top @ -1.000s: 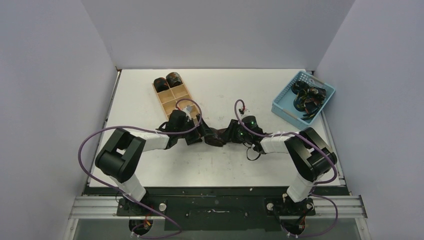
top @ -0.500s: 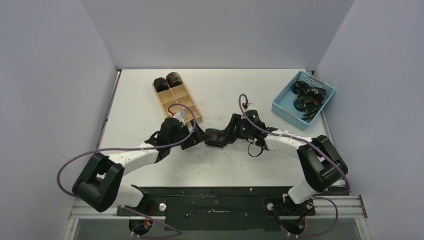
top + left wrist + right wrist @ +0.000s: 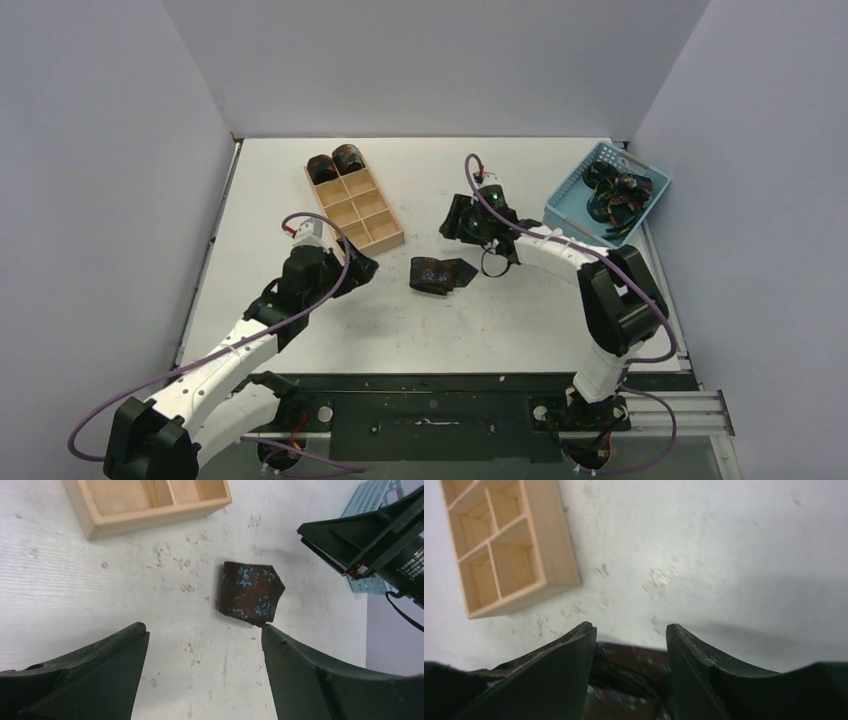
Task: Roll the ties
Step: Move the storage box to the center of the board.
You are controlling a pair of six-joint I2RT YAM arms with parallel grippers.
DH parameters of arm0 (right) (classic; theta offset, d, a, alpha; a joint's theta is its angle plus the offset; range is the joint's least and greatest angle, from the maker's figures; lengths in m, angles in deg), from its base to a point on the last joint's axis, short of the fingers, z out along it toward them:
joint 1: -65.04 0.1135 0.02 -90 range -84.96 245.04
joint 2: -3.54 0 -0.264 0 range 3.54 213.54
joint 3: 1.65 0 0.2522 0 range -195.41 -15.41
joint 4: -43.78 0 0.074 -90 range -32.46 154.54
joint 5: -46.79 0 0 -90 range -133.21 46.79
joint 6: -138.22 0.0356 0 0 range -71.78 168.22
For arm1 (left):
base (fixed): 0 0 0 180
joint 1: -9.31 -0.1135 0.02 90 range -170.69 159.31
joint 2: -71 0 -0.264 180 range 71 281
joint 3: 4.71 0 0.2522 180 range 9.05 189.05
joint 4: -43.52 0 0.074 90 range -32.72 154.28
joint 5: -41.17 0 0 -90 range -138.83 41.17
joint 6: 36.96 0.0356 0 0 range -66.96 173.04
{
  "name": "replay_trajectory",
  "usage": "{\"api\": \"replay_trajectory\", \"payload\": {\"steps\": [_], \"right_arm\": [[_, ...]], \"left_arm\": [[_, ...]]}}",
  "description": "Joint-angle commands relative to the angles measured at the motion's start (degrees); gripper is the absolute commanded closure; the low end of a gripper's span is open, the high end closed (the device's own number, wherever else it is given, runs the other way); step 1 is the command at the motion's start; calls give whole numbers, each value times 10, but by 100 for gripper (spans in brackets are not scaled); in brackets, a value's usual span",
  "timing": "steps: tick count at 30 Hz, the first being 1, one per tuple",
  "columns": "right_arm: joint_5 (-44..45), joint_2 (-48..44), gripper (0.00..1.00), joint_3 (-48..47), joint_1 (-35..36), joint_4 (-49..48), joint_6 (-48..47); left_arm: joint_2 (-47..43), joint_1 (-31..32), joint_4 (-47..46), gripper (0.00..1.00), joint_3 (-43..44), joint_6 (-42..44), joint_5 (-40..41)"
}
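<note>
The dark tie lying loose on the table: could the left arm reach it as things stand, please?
Probably yes: the left gripper is open, and the tie lies just ahead of it on bare table, with nothing between.

Ahead on my left a tan wooden tray [image 3: 372, 228] lies flat on the white tabletop [image 3: 500, 330], set at a slant, its eight compartments in two rows. Well apart, at the far right edge, sits a light blue plastic basket [image 3: 572, 180] with perforated walls. Small dark scuffs speckle the tabletop
</note>
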Motion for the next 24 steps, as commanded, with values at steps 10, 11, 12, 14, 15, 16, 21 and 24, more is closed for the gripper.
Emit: {"api": "replay_trajectory", "payload": {"steps": [10,11,12,14,15,16,21,24], "right_arm": [[16,235,30,-347,99,117,-198],[18,246,29,-361,103,121,-204],[23,257,29,-378,106,129,-209],[31,283,29,-412,111,144,-214],[36,297,29,-428,112,157,-215],[44,310,30,-445,112,169,-215],[76,351,45,-479,112,197,-206],[102,349,60,-463,105,200,-188]], "left_arm": [[-152,-19,118,18,-4,10,44],[-160,-19,124,18,-8,10,44],[-168,-19,130,18,-11,9,45],[-186,-20,134,18,-19,8,46],[-196,-20,137,18,-21,8,47],[-202,-21,141,18,-22,8,48],[-221,-21,171,18,-12,19,63],[-225,-22,173,18,-7,26,69]]}}
